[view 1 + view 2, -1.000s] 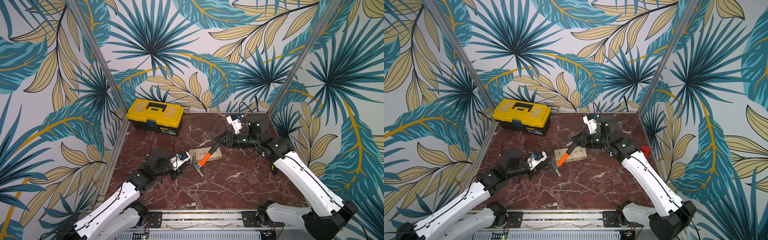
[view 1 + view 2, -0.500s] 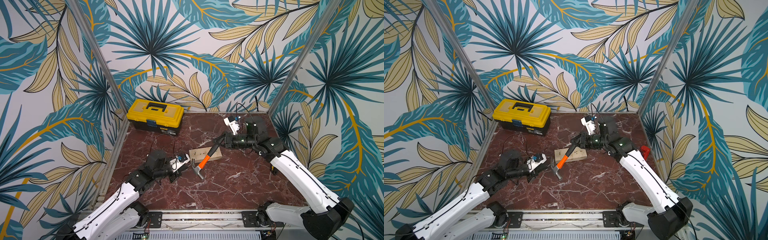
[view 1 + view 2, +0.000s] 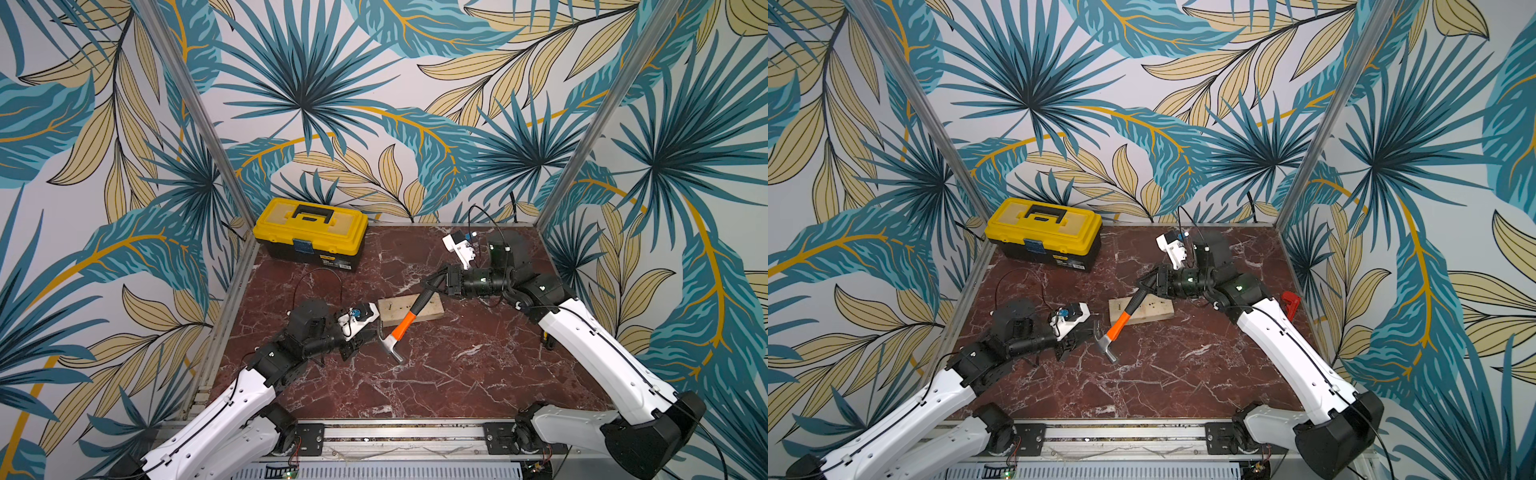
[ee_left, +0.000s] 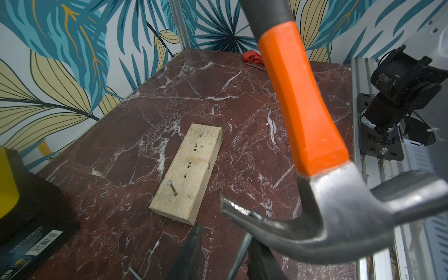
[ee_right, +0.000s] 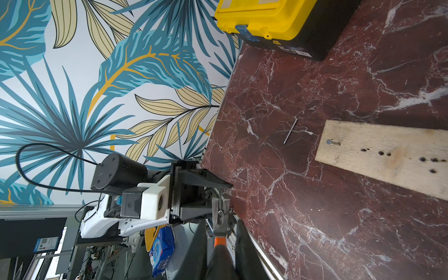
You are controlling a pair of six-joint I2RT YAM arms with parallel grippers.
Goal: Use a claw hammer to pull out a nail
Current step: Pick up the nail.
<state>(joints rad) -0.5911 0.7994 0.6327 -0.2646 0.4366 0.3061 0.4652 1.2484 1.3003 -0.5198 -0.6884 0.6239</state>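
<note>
The claw hammer (image 3: 405,322) (image 3: 1121,324) hangs slanted over the table, silver head low and claw toward my left arm. My right gripper (image 3: 436,283) (image 3: 1150,283) (image 5: 221,242) is shut on its black lower shaft. In the left wrist view the hammer (image 4: 303,109) fills the near side, its claw just above my left gripper (image 4: 224,242) (image 3: 365,336) (image 3: 1084,332). That gripper's jaws stand apart with a thin grey nail between them. A nail (image 4: 172,188) (image 5: 332,142) sticks up, leaning, near one end of the wooden block (image 3: 432,309) (image 3: 1154,309) (image 4: 191,169) (image 5: 388,157).
A yellow and black toolbox (image 3: 311,232) (image 3: 1044,232) sits shut at the back left. A loose nail (image 5: 289,132) (image 4: 134,272) lies on the marble between block and left wall. A red-headed tool (image 3: 1290,303) (image 4: 252,57) lies by the right wall.
My left gripper's jaws have parted beside the hammer's head. The hammer and both arms have barely shifted.
</note>
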